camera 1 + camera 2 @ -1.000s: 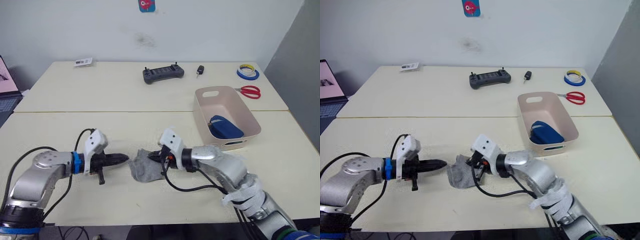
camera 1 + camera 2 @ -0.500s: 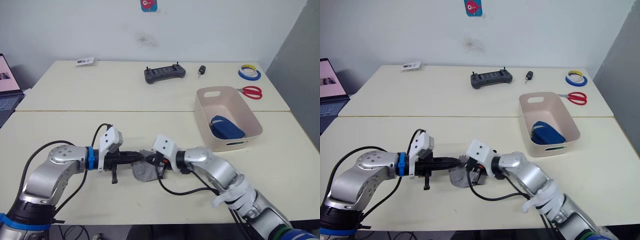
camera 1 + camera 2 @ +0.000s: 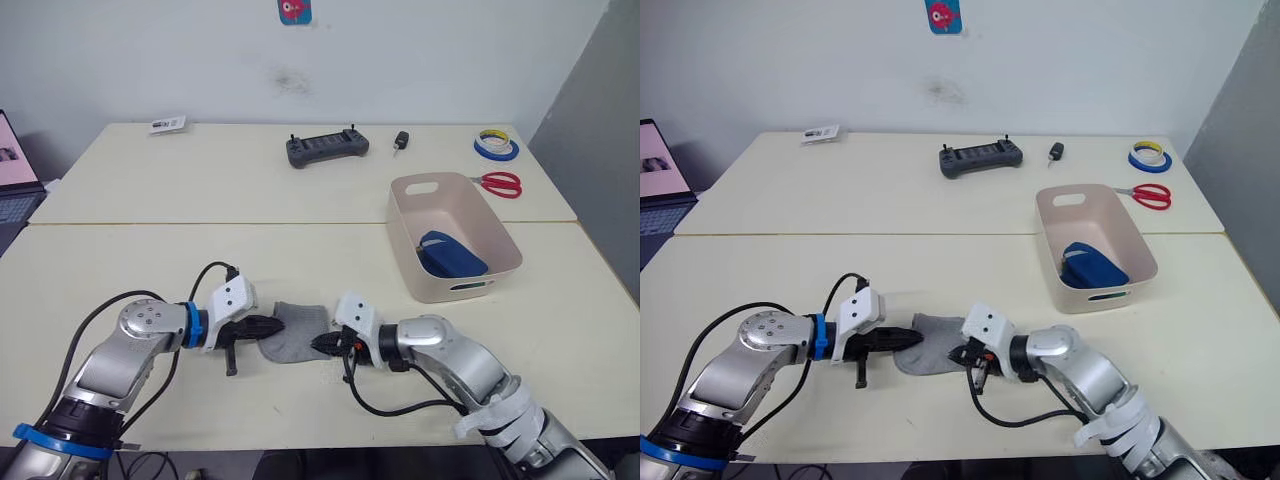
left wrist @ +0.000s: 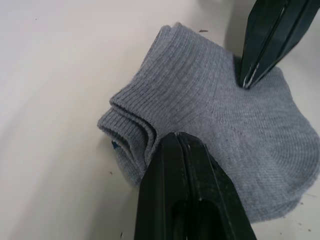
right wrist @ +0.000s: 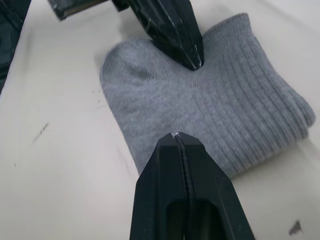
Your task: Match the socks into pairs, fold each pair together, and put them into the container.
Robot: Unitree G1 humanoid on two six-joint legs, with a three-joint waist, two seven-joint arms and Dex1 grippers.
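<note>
Two cream-coloured rectangular tables [image 3: 150, 260] stand pushed together, with a thin seam between them running left to right. On the far table lie a small white card [image 3: 166, 124] near its far left corner, a dark grey handheld controller [image 3: 326, 149] around the middle, a small black key fob [image 3: 400, 140] just to its right, two rolls of tape [image 3: 496, 144] stacked at the far right, and red-handled scissors [image 3: 497, 183] near them. A pale pinkish-beige plastic bin [image 3: 500, 232] rests across the seam on the right side. On the near table lies a folded grey ribbed sock bundle [image 3: 292, 334], flat on the surface.
</note>
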